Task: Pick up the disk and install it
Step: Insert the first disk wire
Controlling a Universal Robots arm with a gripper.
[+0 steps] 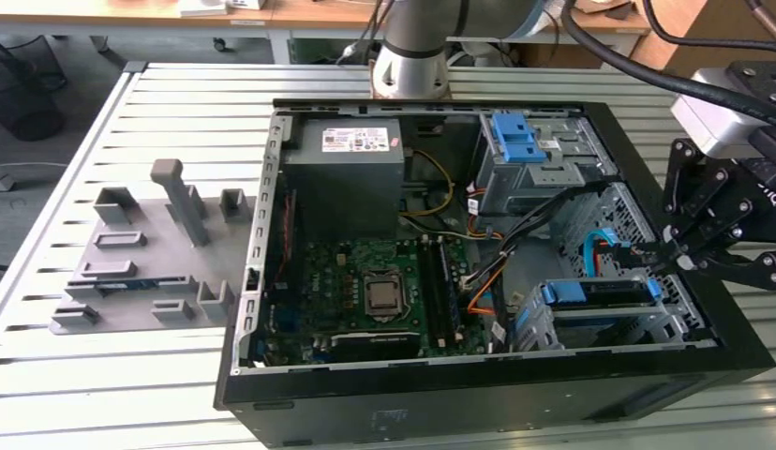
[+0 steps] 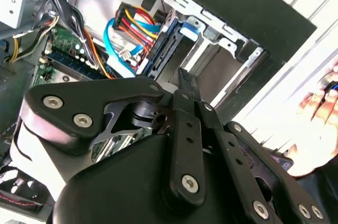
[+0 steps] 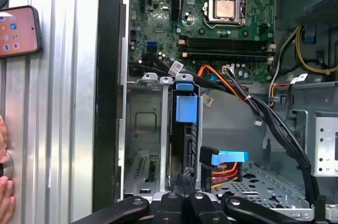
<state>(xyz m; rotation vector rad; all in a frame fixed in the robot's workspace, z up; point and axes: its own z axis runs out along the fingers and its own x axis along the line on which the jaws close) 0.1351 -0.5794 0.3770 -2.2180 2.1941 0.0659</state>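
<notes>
**Disk sitting on edge in the drive cage, jaws closed near its end**

The disk is standing on edge in a slot of the metal drive cage, its blue carrier tab pointing toward the motherboard. In the exterior view it is lying in the cage at the case's near corner, on the exterior view's right. The gripper is at the disk's near end, jaws pressed together into one thin black tip; whether they are pushing on it or just clear of it, I cannot tell. In the second wrist view the gripper is pointing at the same blue-framed slot.

Trouble to watch, in my judgement: the disk is looking not quite home, and a push off the slot's line could be jamming the carrier against the cage rails. The blue data cable and the red-and-orange power leads are hanging just beside the tip, so a sideways slip could be snagging them. A hand is resting on the counter near the case, beside a phone.

No writing is coming through readably.
</notes>
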